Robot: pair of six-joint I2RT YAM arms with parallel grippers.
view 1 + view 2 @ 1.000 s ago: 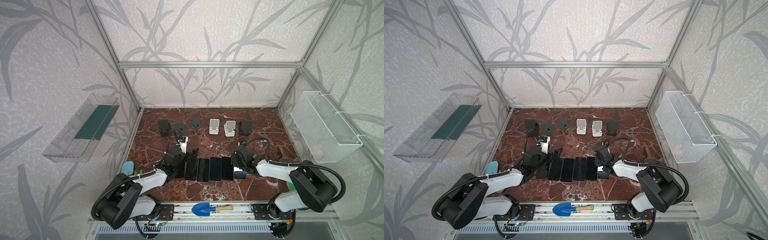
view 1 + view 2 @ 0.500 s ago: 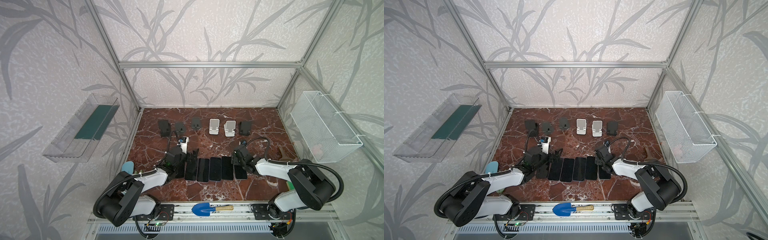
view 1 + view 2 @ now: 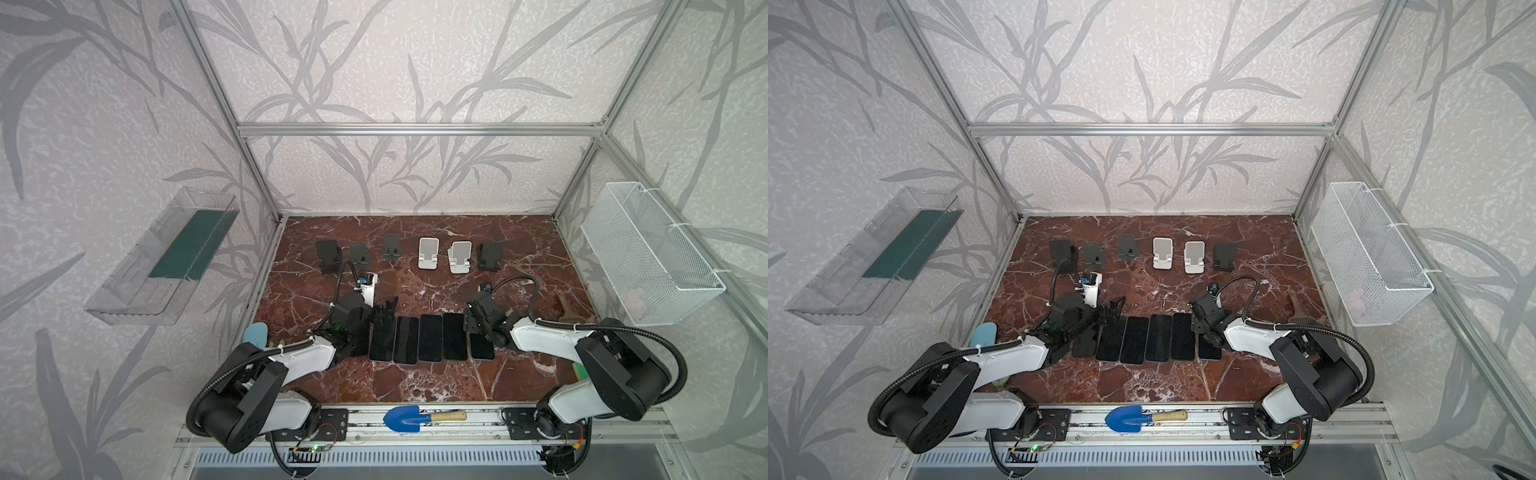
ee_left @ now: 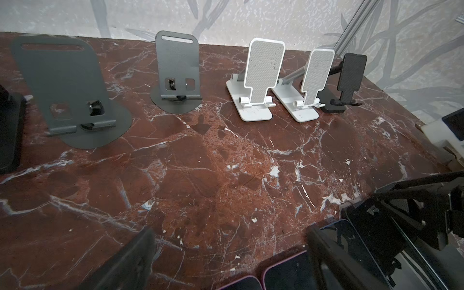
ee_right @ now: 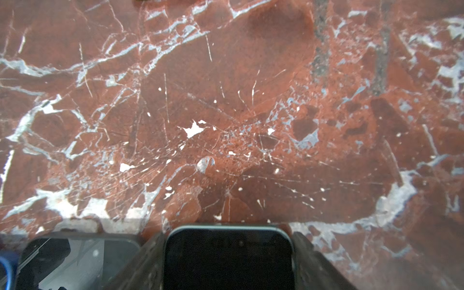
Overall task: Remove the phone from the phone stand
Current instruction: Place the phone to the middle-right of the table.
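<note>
Compared with a second ago, the black glass-fronted phone (image 3: 482, 352) is sitting squared up at the right end of the row instead of being tilted with its screen catching a bright glare. It's lying flat, screen up, on the red-brown marble table (image 3: 415, 376). Its long axis is running front to back, parallel to the five other dark phones (image 3: 430, 338) lined up just beside it.

The right jaws are straddling its far end. In the right wrist view the black fingers (image 5: 308, 253) are hugging both long edges of the phone (image 5: 228, 261), but I can't tell if they're actually pinching it or just sitting alongside. The nearest neighbour phone (image 5: 82, 256) is lying just beside one finger.

The left jaws are hanging spread wide over the far ends of the leftmost phones.

Along the back, well apart from the row, two white plastic phone stands (image 3: 428, 252) are standing between dark grey metal stands (image 3: 358, 254) and a black stand (image 3: 489, 257). A blue trowel with a wooden handle (image 3: 405, 419) is lying on the front rail.
</note>
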